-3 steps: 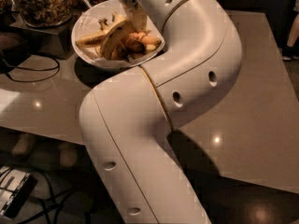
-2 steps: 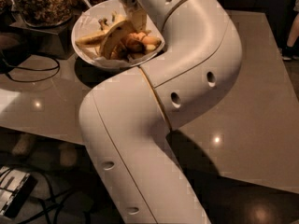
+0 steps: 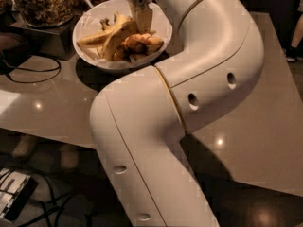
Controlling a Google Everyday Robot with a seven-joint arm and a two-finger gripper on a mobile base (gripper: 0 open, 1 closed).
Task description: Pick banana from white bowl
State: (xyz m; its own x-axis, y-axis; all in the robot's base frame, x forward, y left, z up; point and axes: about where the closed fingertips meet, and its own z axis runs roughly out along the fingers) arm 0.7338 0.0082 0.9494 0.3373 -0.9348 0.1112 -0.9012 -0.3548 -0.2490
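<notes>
The white bowl [image 3: 90, 20] stands on the grey table at the upper left and holds several bananas. The long, curved, pale-yellow banana [image 3: 112, 39] lies across the middle of the bowl, with shorter orange-yellow pieces [image 3: 142, 42] to its right. My gripper [image 3: 143, 19] reaches down from the top edge into the bowl, just above the right end of the long banana. Whether it touches the banana is hidden. My white arm [image 3: 189, 98] fills the middle of the view and passes just right of the bowl.
A glass jar of brown nuts [image 3: 42, 4] stands on a dark stand [image 3: 45, 34] left of the bowl. A black cable [image 3: 28, 72] loops on the grey table [image 3: 57, 108]. Cables and a device [image 3: 14, 197] lie on the floor at the lower left.
</notes>
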